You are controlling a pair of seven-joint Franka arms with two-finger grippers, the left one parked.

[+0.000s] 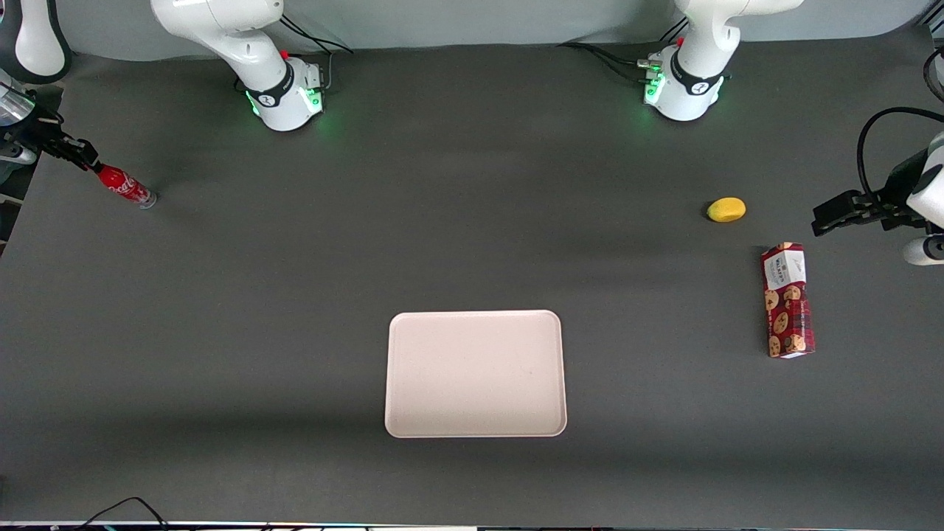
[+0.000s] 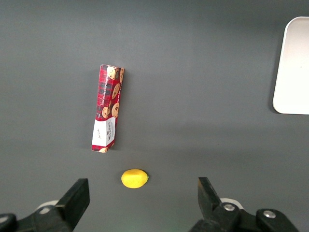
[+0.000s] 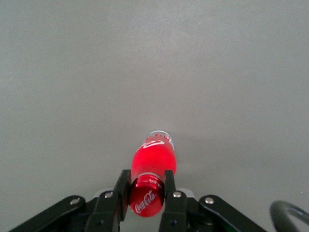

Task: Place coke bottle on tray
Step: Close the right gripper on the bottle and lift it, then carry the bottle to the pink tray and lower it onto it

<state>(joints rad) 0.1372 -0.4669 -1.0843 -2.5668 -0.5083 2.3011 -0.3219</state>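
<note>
The coke bottle [image 1: 124, 184] is a slim red bottle with white script, tilted at the working arm's end of the table, its clear base touching or just above the mat. My right gripper [image 1: 87, 161] is shut on its red cap [image 3: 146, 199], one black finger pressed on each side. The wrist view looks down the bottle's length [image 3: 153, 157] toward its base. The tray [image 1: 476, 373], pale cream-pink with a low rim, lies flat near the front camera at mid-table, well away from the bottle, with nothing on it.
A red cookie box [image 1: 787, 299] lies toward the parked arm's end of the table. A yellow lemon-like fruit [image 1: 726, 209] sits beside it, farther from the front camera. Dark grey mat covers the table. Both arm bases [image 1: 287, 92] stand at the back edge.
</note>
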